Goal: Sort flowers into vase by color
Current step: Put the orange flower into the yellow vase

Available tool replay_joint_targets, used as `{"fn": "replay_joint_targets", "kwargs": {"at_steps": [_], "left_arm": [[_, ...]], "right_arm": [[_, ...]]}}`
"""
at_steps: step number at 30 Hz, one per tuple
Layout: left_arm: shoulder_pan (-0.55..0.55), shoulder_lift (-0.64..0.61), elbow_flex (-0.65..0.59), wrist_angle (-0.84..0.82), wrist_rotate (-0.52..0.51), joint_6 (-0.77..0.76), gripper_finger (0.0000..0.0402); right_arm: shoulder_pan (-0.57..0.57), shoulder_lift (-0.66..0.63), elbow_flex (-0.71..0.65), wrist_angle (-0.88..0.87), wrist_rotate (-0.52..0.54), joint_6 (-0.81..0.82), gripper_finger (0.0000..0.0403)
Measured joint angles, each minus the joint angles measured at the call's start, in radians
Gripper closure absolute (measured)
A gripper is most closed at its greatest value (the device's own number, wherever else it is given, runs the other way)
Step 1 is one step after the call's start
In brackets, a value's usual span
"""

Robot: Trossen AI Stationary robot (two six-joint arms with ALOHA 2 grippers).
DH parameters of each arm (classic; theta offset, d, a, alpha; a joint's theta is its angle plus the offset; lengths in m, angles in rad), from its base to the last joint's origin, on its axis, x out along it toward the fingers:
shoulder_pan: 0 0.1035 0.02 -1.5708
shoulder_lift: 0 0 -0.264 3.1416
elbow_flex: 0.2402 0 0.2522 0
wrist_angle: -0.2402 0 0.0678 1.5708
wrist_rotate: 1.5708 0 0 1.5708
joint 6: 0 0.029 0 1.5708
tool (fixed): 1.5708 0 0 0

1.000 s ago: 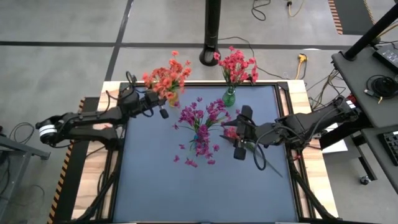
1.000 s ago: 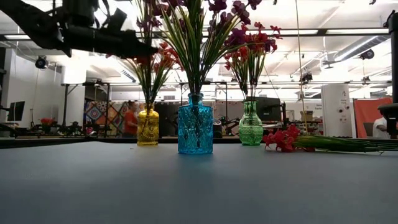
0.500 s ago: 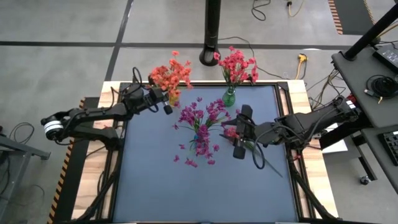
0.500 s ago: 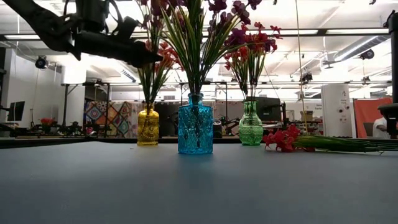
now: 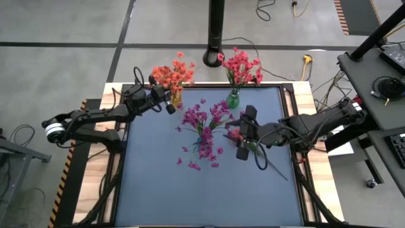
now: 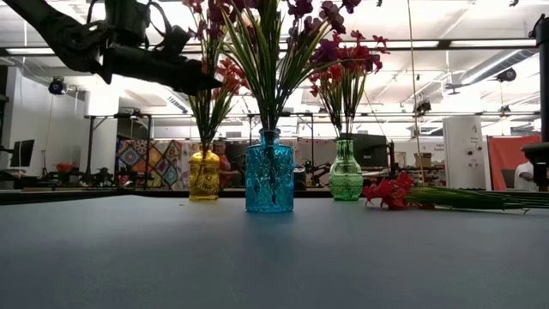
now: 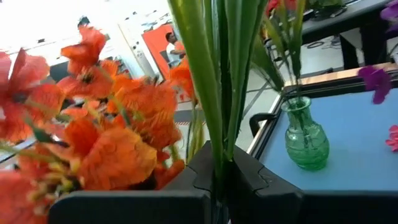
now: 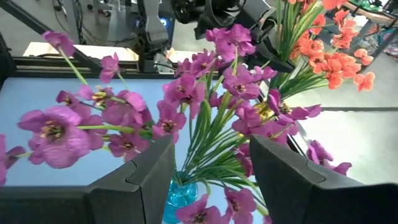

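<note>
Orange sprig (image 7: 214, 93) standing in yellow vase (image 6: 204, 176) at table's far left, stems being pinched by left gripper (image 5: 168, 105), clenched on them. Risk: pulling away while gripping, tipping vase. Right gripper (image 5: 242, 136) hovering parted beside blue vase (image 6: 269, 172); red sprig (image 6: 390, 190) lying underneath, apparently unheld.

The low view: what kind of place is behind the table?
Probably a large workshop or robotics lab: long ceiling lights, benches with equipment and a person in the background, beyond the three glass vases on the table.
</note>
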Motion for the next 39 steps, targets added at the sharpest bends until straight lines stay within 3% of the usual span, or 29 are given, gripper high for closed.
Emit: {"fn": "replay_joint_targets", "kwargs": {"at_steps": [39], "left_arm": [[0.018,0.004,-0.012,-0.020,-0.013,-0.127,0.0401]], "right_arm": [[-0.010,0.000,-0.002,-0.014,0.000,0.002,0.0199]]}}
